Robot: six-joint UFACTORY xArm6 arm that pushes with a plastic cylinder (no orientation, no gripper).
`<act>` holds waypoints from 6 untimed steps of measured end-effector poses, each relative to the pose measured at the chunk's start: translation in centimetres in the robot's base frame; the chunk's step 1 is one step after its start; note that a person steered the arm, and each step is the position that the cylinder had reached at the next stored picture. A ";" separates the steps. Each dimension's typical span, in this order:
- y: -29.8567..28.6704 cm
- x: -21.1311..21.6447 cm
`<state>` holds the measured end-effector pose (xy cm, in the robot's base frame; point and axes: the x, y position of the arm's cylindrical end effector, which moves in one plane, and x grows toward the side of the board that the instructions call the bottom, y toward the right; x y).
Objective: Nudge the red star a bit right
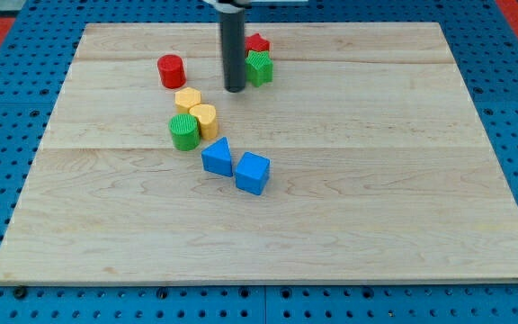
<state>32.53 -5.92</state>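
1. So the red star (257, 42) sits near the view's top, a bit left of centre on the wooden board (376, 180). Only its upper part shows, since the green star (259, 67) is right in front of it, touching it as far as I can tell.
2. My tip (235, 89) is just to the view's left of the green star, close to it, and a little below-left of the red star. Can't tell if it's actually touching either one. It's a plain rod, so nothing is held or clamped.
3. Further left there's a red cylinder (171, 71), on its own.
4. Below the tip is a little cluster: a yellow hexagon-ish block (188, 99), a yellow heart (204, 120) touching it, and a green cylinder (184, 131) pressed against the yellow heart's left.
5. Lower still, a blue triangle (217, 157) and a blue cube (252, 173) sit side by side, nearly touching.
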 end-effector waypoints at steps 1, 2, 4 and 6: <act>-6.0 1.0; -4.9 -0.3; -1.7 -4.7; 5.5 -7.5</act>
